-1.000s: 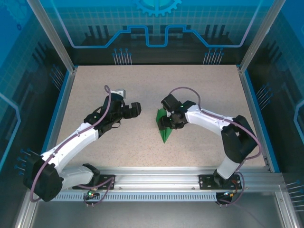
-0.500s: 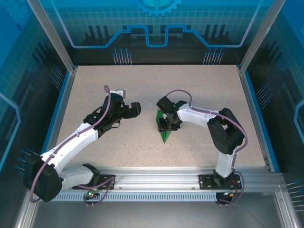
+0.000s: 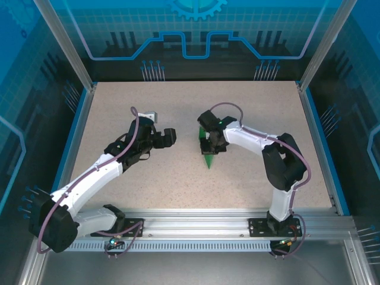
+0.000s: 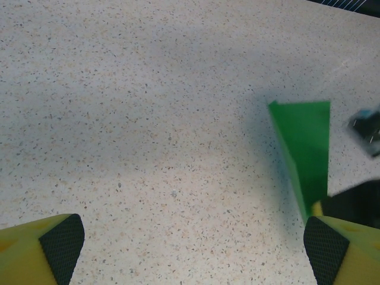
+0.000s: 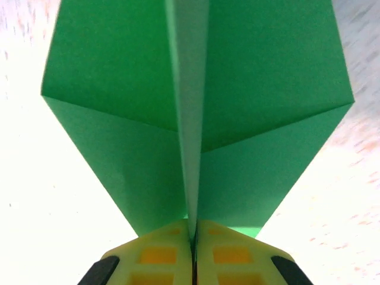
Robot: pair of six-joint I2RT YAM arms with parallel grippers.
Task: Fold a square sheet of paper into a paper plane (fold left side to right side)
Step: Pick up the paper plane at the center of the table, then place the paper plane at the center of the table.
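- Found the bright green, creased, dart-shaped paper plane near the middle of the speckled beige bench, narrow tip aimed toward the arm bases.
- Saw it from the right wrist as two flat wings meeting at a raised central fold, each crossed by one slanted crease and tapering toward the camera.
- Caught the yellow, black-padded right fingers pressed tight together on that central fold, pinching the paper plane where the wings narrowed.
- Looked from above and found those right fingers over the plane's far part, covering most of it and leaving little but the pointed near end uncovered.
- Found the left fingers spread wide apart over bare bench, gripping no paper.
- Placed them in the top view to the left of the paper plane, apart from it.
- Saw the plane from the left wrist as a green wedge, squared edge uppermost, narrowing downward.
- Lost its lower end there behind the right-hand yellow finger.
- Lost the wide end of the wings past the top edge of the right wrist view.
- Made out a dark shape at the right edge of the left wrist view, blurred and cut off; could not tell what it was.
- Could not tell whether the plane's tip rested on the bench or hung just above it.
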